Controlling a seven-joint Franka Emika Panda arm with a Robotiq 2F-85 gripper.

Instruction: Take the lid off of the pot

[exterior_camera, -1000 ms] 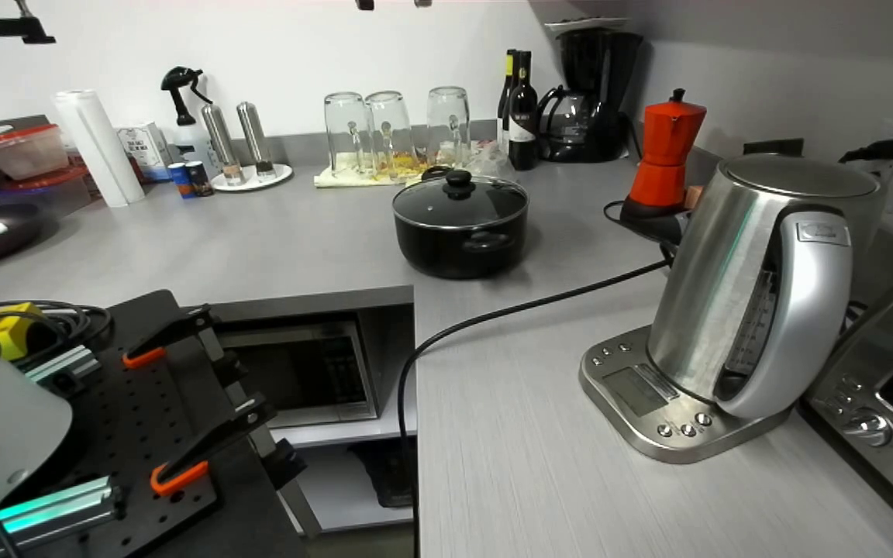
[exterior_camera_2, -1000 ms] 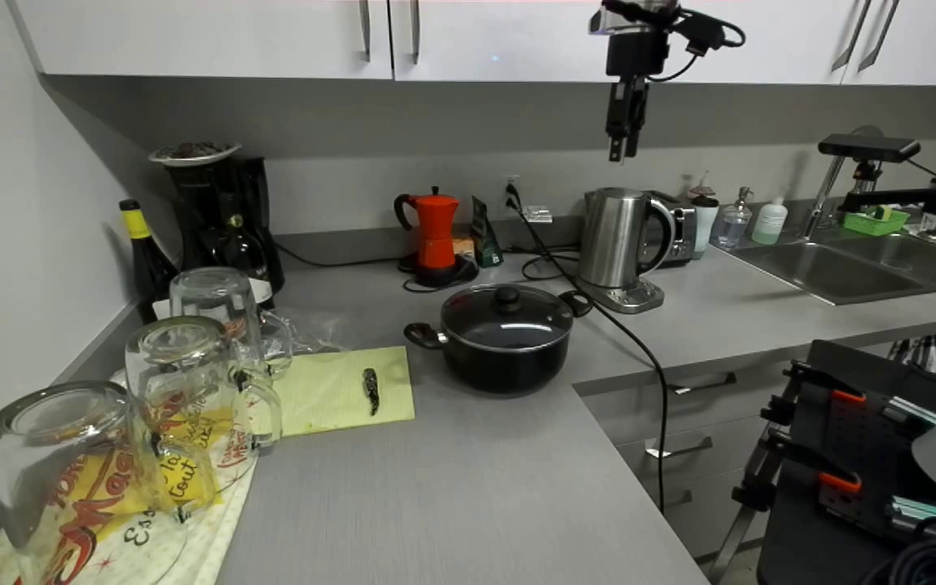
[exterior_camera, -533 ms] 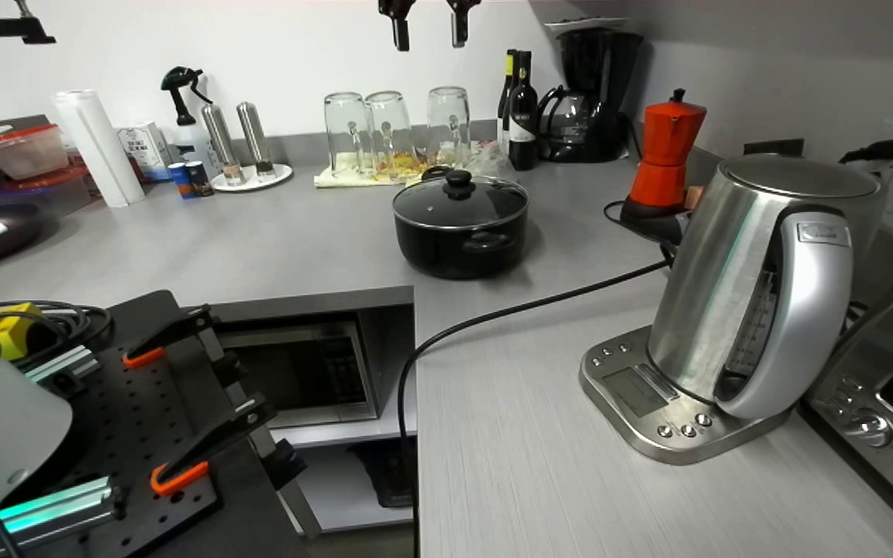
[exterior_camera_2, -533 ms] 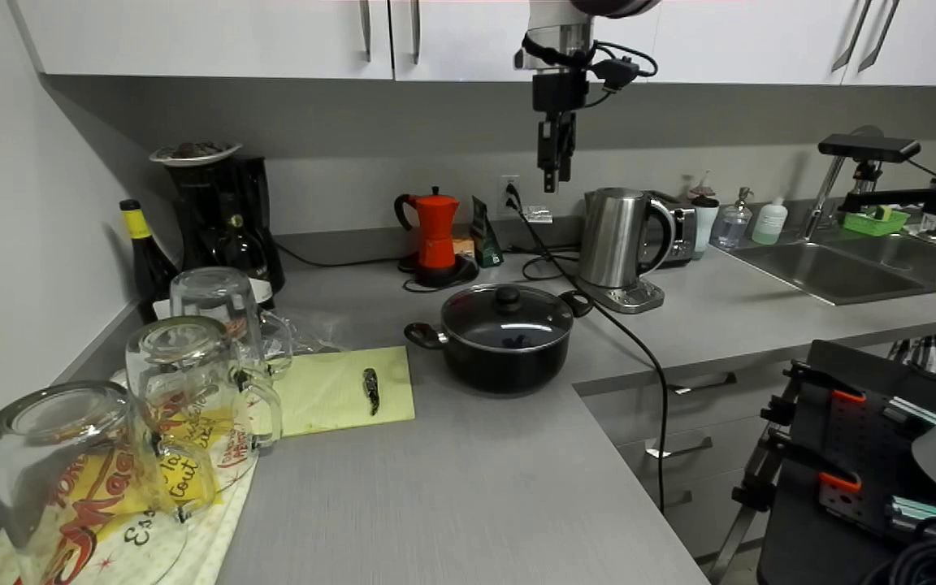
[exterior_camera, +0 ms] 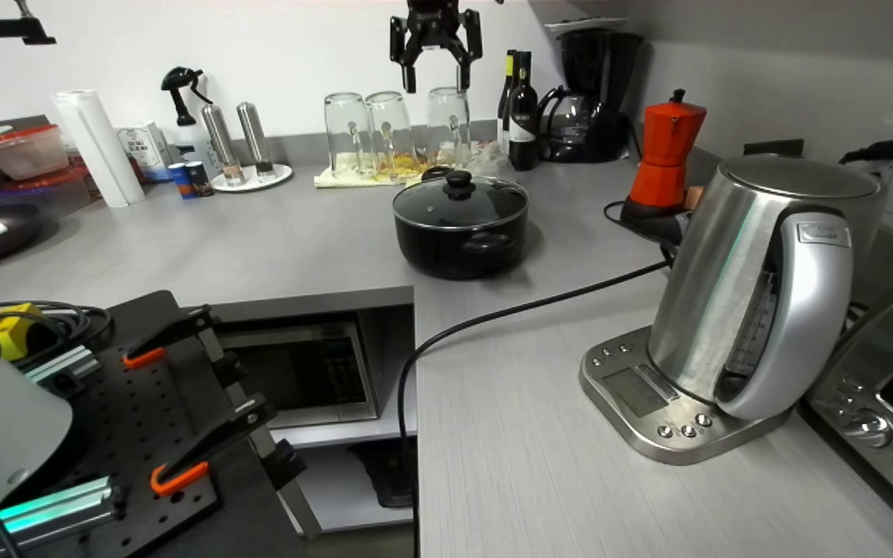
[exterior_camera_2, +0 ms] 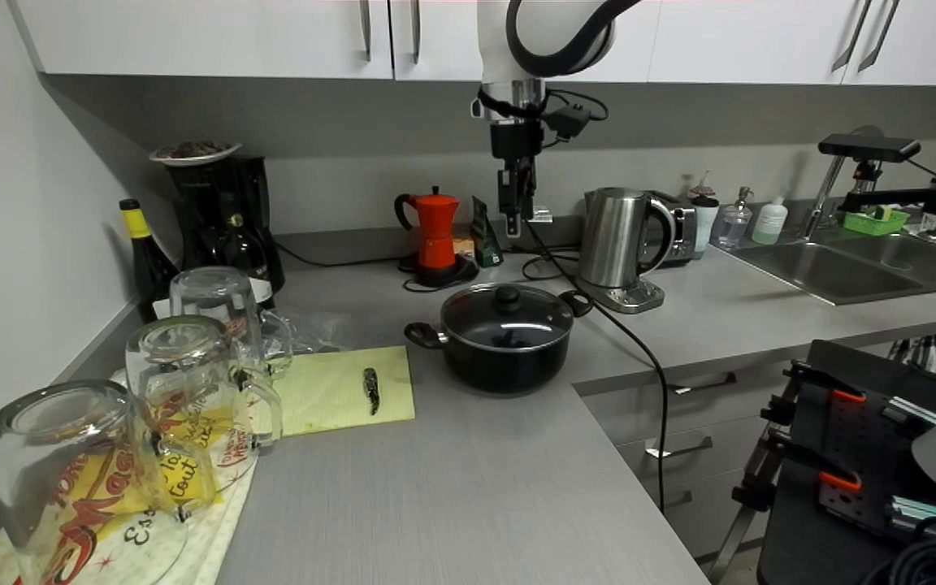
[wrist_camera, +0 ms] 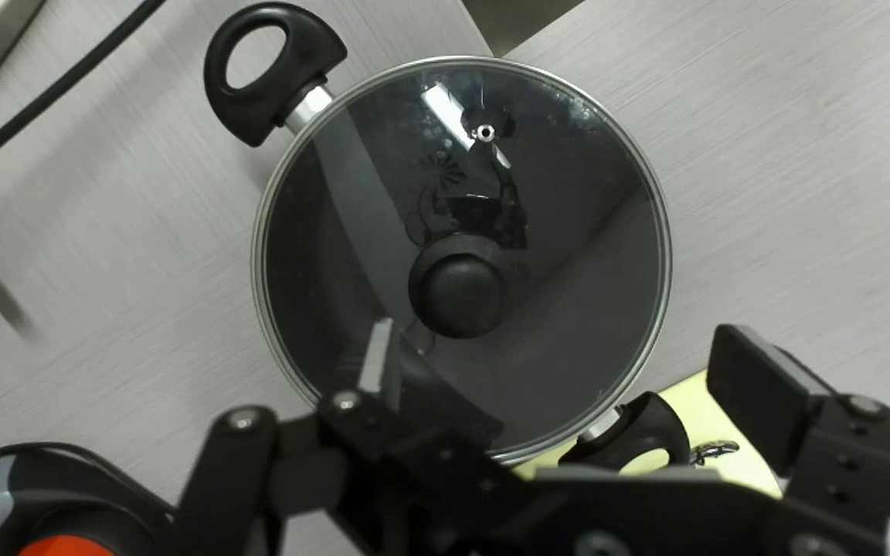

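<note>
Low, wide, round black pot [exterior_camera_2: 509, 372]: upright on the pale grey matte bench [exterior_camera: 524, 449], smooth dark walls, looped black handles [wrist_camera: 314, 50] poking out either side.
Metal-rimmed domed glass lid [wrist_camera: 568, 255]: sitting on the pot, covers its full width, super glossy with reflections all over.
Round black knob [wrist_camera: 459, 297]: dead centre of the lid, smooth looking.
Black two-fingered pincer [exterior_camera: 436, 80]: hanging above the lid and apart from it, pointing down, fingers [wrist_camera: 758, 390] spread nice and wide.
Bench texture: fine streaky grain.
Tapered brushed-steel kettle [exterior_camera: 698, 287]: right of the pot in both exterior views, parked on a flat metal base [exterior_camera: 636, 391].
Smooth black cord [exterior_camera: 485, 318]: curves past the pot, then droops off the bench edge.
Faceted red moka pot [exterior_camera: 667, 143]: right of the black pot and a bit farther, in an exterior view.
Thick clear glass mugs [exterior_camera_2: 179, 370]: three of em, upside down, near left in an exterior view.
Flat pale yellow sheet [exterior_camera_2: 314, 398]: between the mugs and the pot, small dark thing [exterior_camera_2: 370, 392] on it, can't tell what.
</note>
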